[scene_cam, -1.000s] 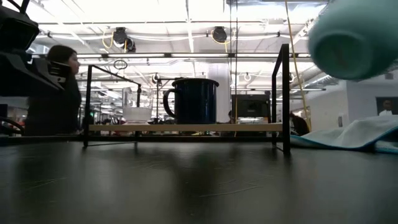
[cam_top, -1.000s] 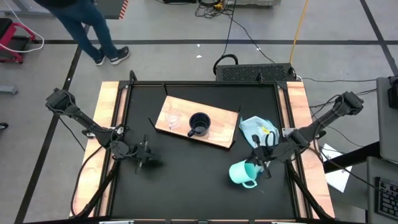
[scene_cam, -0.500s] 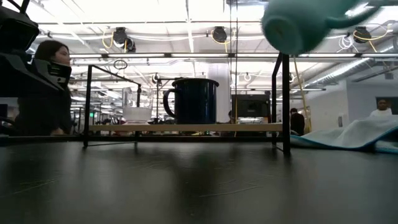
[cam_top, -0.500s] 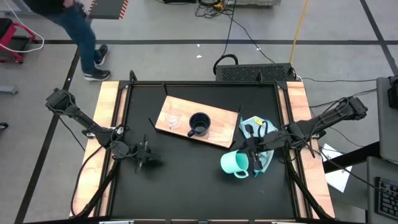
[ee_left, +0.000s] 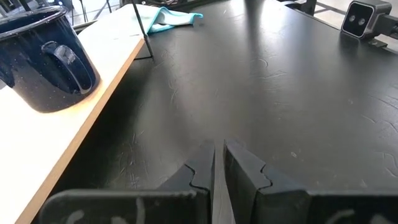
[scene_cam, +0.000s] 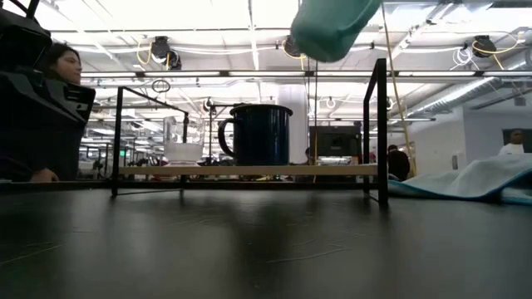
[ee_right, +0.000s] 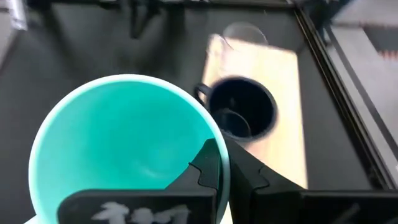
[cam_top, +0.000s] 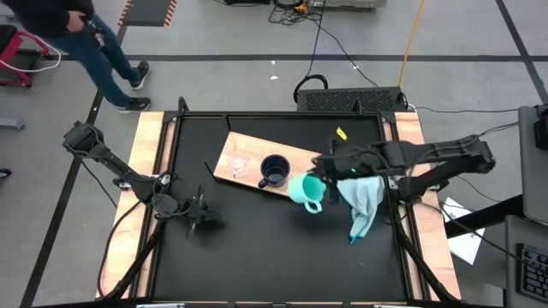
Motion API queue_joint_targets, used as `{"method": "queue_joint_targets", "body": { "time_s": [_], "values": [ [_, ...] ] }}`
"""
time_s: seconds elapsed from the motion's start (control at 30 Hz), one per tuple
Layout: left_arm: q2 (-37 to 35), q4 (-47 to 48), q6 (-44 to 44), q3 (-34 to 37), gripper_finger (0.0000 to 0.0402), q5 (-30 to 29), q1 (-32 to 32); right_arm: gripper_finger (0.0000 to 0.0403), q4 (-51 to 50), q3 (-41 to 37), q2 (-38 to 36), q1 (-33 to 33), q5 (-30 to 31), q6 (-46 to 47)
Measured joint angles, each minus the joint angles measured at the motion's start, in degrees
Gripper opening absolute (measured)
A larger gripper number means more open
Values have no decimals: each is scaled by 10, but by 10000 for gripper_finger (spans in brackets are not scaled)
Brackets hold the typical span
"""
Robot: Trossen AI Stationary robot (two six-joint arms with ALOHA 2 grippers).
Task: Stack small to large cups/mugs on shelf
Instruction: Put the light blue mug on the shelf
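The light-brown shelf board (cam_top: 248, 158) stands on black legs at mid table. The clear glass cup (cam_top: 239, 164) and the black mug (cam_top: 274, 170) stand on it; both also show in the low view (scene_cam: 184, 151) (scene_cam: 258, 133). My right gripper (cam_top: 315, 177) is shut on the turquoise mug (cam_top: 301, 189), high over the shelf's right end, beside the black mug; the low view shows it (scene_cam: 332, 25) well above the shelf. My left gripper (cam_top: 199, 214) waits shut and empty over the table's left part, near the shelf's front edge (ee_left: 93, 118). My right gripper pinches the turquoise mug's rim (ee_right: 214, 146), one finger (ee_right: 208, 165) inside the mug and one (ee_right: 252, 177) outside. The fingers come from the table's right. The mug is lifted clear and tilted, its mouth toward the wrist and its handle (cam_top: 313, 206) toward the near edge.
A pale blue cloth (cam_top: 361, 201) lies right of the shelf, under my right arm, and shows in the low view (scene_cam: 478, 178). Pale wooden rails (cam_top: 150, 171) line the table's sides. A person (cam_top: 86, 34) walks beyond the far left corner.
My right gripper has carried the turquoise mug up and toward the table's left and far edges, from above the near right part to high over the shelf's right end beside the black mug. The mug has stayed tilted in the hold. The person has walked on.
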State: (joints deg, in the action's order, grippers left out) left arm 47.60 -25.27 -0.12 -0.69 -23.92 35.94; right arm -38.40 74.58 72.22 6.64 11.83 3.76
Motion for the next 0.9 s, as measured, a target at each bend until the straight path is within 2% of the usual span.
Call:
{"method": "queue_joint_targets", "body": {
  "time_s": [0.23,0.5,0.9],
  "values": [
    [0,4,0,0,37,0,0,0,-89,91,79,-68,-1,32],
    [0,8,12,0,37,0,0,0,-144,148,155,-119,-46,51],
    [0,12,15,0,37,0,0,1,-204,192,187,-152,-46,93]
  ]
}}
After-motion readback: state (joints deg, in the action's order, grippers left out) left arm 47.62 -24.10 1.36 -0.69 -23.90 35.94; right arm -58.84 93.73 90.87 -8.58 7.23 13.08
